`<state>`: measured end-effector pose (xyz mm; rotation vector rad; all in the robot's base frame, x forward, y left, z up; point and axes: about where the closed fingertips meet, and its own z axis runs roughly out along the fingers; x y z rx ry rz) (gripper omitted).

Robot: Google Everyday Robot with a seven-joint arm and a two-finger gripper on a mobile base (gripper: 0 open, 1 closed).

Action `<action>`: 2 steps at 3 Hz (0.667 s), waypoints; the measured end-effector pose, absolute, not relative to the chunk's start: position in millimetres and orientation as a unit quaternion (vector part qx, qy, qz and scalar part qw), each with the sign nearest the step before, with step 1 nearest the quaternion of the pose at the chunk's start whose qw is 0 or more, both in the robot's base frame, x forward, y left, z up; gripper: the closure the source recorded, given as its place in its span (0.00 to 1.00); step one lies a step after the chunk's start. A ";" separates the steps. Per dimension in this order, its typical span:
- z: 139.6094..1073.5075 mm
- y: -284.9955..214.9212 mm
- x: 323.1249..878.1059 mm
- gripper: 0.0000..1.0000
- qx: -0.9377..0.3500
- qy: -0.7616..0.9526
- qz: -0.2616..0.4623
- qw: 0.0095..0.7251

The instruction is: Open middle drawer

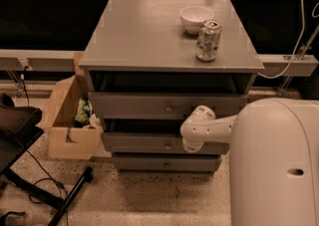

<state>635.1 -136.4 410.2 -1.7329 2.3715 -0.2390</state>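
The wide grey cabinet (149, 36) with a flat top stands on a speckled floor (149, 200), and its three drawer fronts are stacked below the overhang; the middle drawer (134, 142), a flat grey front with a small round metal knob (168, 146) at its centre, sits between the taller top drawer (129, 104) and the narrower bottom drawer (149, 163), with a dark gap showing above its upper edge; the robot's white arm (209, 126) reaches in from the right, out of the large rounded white body (279, 165) in the lower right corner, and bends down at the wrist; the gripper (189, 146) is at the middle drawer's front, just to the right of the knob, and whether it is open, closed or holding the knob cannot be told; on the cabinet top, towards the back right, stands a small white ceramic bowl (196, 18), and just in front of it, to its right, an upright silver drinks can (208, 40); left of the cabinet an open brown cardboard box (67, 130) rests on the floor with a green packet (82, 113) inside; a black stand (20, 130) fills the lower left; a white cable (300, 26) hangs at the right edge.
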 end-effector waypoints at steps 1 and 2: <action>411.3 -136.4 635.1 0.86 -0.585 0.801 -0.081 0.097; 411.4 -136.4 635.1 0.62 -0.585 0.801 -0.081 0.097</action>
